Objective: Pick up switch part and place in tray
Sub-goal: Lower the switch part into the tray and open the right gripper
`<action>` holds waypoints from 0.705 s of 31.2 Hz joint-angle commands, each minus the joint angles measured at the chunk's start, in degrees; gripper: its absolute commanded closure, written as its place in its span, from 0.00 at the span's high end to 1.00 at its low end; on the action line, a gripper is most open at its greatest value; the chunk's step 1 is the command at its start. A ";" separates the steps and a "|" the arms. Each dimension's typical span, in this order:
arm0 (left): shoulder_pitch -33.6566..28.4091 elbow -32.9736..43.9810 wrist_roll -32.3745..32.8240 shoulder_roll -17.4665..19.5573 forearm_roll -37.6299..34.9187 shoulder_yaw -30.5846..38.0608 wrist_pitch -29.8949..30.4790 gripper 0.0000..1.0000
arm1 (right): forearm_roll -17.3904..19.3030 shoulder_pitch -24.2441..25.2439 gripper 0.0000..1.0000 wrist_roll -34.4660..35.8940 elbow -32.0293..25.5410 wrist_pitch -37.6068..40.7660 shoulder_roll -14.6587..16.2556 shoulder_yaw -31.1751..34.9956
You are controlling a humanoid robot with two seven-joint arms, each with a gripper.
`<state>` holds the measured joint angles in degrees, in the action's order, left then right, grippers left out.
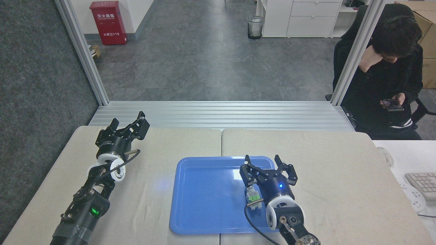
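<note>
Red fire cabinet (108, 22) seen far up-left of claws, against wall. Mesh wastebasket (255, 27) parked way beyond right claw, beside white drawer unit (313, 17). Person in black (385, 78) seated off to right, phone (391, 103) held in hand. Keyboard (422, 183) and mouse (386, 156) spotted on white desk, right of right claw.

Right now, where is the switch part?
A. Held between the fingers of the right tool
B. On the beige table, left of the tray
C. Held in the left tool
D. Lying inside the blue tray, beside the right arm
D: the switch part lies on the floor of the tray, while the right tool is open and empty above it.
</note>
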<state>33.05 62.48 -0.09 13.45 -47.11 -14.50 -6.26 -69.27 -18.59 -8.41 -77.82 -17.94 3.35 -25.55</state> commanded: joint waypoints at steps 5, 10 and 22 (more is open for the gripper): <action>0.00 0.01 0.01 0.00 0.00 0.00 0.11 1.00 | 0.10 -19.99 0.99 4.53 21.56 6.68 9.66 8.94; 0.00 -0.08 0.01 0.00 0.00 0.00 0.11 1.00 | 0.10 -17.63 0.99 7.00 21.66 10.46 12.91 7.89; 0.00 0.01 0.01 0.00 0.00 0.00 0.11 1.00 | 0.46 -8.66 0.99 17.98 14.89 10.82 18.97 8.94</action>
